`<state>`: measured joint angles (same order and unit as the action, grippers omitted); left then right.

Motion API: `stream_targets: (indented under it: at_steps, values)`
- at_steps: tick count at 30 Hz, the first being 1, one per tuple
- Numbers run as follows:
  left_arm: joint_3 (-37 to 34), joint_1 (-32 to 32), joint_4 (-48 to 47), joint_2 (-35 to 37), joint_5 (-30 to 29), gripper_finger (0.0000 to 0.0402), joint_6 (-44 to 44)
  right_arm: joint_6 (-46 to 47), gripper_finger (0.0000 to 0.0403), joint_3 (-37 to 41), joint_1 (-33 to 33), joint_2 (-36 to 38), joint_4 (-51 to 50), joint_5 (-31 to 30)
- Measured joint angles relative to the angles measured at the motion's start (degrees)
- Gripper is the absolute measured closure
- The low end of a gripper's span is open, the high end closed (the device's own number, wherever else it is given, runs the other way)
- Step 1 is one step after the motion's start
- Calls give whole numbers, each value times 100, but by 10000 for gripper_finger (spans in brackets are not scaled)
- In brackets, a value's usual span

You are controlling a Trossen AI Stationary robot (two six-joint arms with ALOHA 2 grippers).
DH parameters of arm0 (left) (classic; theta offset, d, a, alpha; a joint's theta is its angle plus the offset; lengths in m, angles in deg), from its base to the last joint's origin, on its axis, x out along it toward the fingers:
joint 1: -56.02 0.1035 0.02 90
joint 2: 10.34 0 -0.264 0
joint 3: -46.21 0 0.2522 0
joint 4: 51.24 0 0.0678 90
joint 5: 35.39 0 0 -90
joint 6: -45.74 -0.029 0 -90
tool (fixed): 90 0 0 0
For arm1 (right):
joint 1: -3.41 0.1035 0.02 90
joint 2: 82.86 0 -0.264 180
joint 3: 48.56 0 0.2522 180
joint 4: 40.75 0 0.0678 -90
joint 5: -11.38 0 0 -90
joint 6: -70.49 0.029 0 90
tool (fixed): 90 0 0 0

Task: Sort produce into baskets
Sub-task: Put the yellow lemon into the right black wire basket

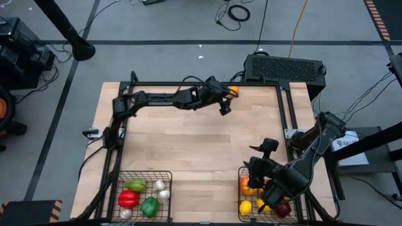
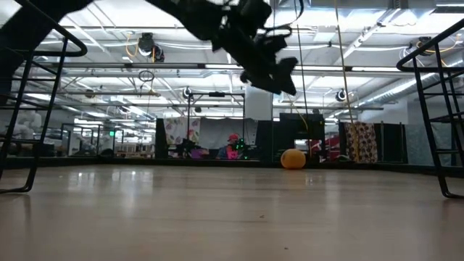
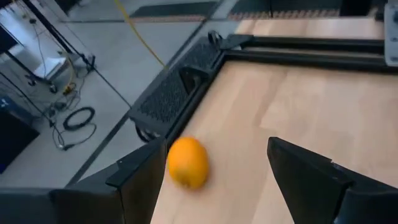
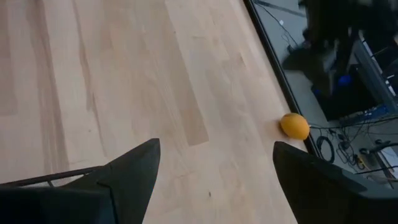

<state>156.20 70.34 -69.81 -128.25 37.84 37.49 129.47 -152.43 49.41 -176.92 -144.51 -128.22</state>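
One orange (image 1: 233,91) lies on the wooden table by its far edge; it also shows in the low view (image 2: 293,158) and the left wrist view (image 3: 187,162). My left gripper (image 1: 225,108) is open and empty, raised above the table (image 2: 270,71) just near of the orange (image 3: 217,155). My right gripper (image 1: 267,148) is open and empty (image 4: 214,149), above the far edge of the right basket (image 1: 244,171). That basket holds an orange piece, lemons and a red apple. The left basket (image 1: 119,179) holds green and red peppers and white garlic bulbs.
A black table frame (image 1: 286,113) runs around the tabletop, with the baskets' wire sides showing in the low view (image 2: 449,109). A black mesh box (image 1: 286,68) stands beyond the far edge. Bare wood (image 1: 188,147) lies between the arms and the baskets.
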Motion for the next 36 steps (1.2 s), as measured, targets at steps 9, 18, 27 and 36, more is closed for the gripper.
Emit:
stream_targets:
  at_steps: [9, 18, 27, 36]
  values:
    - [64, 196, 1263, -720, -28, 116, 474, -144, 99, 0, -6, 0, 2, 0]
    - [323, 341, 1411, -1229, 140, 92, 1252, -185, 99, 0, -22, 0, -1, -11]
    - [330, 464, 1506, -1316, 263, 6, 1980, -225, 99, 0, -25, 0, -2, -39]
    - [332, 516, 1170, -1379, 186, 12, 1843, -268, 99, 0, -109, 0, -2, -39]
